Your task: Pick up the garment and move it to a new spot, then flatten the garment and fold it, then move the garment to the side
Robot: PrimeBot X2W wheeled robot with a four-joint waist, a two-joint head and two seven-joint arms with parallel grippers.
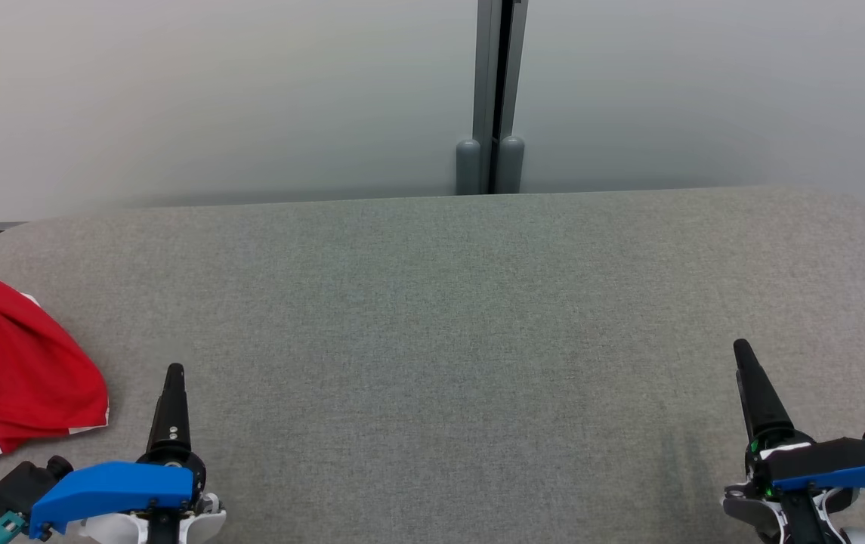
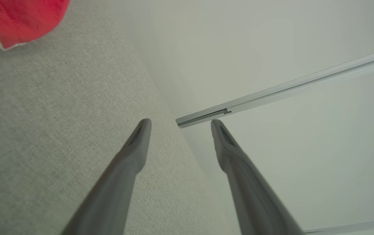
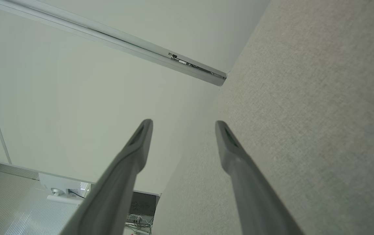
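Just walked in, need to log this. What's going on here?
Nothing is being handled yet. A crumpled red garment with white trim lies at the left edge of the grey fabric-covered table. The left gripper and right gripper are at the table's near side, fingers open, holding nothing; the left is nearer the garment.

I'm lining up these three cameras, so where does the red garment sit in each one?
Head view: red garment at the left edge, crumpled on the grey surface.
Left wrist view: red garment in the top left corner, on the grey surface.
Right wrist view: grey surface on the right, metal post crossing the upper left.
Shared landmark: the metal post meeting the surface's far edge, in all three.
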